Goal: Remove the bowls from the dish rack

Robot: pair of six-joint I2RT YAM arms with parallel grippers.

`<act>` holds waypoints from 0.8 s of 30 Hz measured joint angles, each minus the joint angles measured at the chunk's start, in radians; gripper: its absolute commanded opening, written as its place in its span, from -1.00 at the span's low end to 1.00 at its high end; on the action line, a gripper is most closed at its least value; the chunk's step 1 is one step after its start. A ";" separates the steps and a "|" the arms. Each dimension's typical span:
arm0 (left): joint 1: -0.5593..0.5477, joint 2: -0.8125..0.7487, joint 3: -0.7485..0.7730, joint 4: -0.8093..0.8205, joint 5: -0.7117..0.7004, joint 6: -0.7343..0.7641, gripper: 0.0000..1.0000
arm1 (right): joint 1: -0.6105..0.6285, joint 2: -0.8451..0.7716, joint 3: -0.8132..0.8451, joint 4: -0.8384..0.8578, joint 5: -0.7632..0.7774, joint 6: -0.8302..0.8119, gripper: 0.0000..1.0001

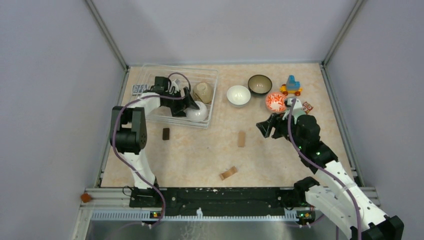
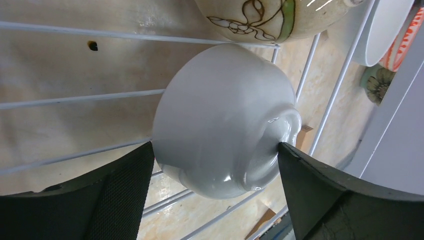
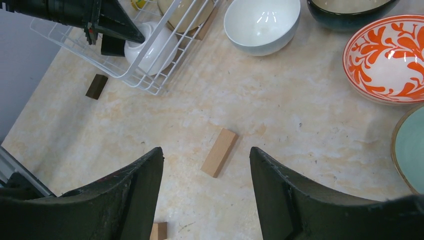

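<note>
The wire dish rack (image 1: 214, 97) stands at the back left and holds a white bowl (image 1: 198, 112) on its side and a tan bowl (image 1: 203, 92). My left gripper (image 1: 191, 105) reaches into the rack. In the left wrist view its jaws (image 2: 215, 146) are open on both sides of the white bowl (image 2: 225, 115), one at the rim and one at the foot; the tan bowl (image 2: 260, 17) lies just beyond. My right gripper (image 1: 265, 127) is open and empty above the table; its wrist view (image 3: 206, 150) shows a wooden block (image 3: 218, 151) below it.
On the table stand a white bowl (image 1: 238, 95), a dark bowl (image 1: 260, 84), an orange-red patterned bowl (image 1: 275, 101) and a pale-green bowl (image 3: 412, 150). A toy vehicle (image 1: 291, 86) sits at the back right. Wooden blocks (image 1: 241, 139) (image 1: 228, 173) and a dark block (image 1: 166, 133) lie mid-table.
</note>
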 measured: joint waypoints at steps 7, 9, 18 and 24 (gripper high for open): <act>0.035 0.034 -0.014 0.047 0.111 -0.040 0.68 | 0.000 -0.012 0.000 -0.006 0.002 0.000 0.27; 0.040 0.034 -0.021 0.058 0.122 -0.047 0.60 | 0.000 -0.014 0.000 -0.006 0.002 0.000 0.27; 0.049 -0.019 -0.031 0.027 0.110 -0.029 0.18 | 0.000 -0.011 0.004 -0.010 0.001 -0.002 0.27; 0.060 -0.092 -0.031 -0.015 0.051 0.006 0.12 | 0.000 -0.003 0.027 -0.021 0.001 -0.008 0.27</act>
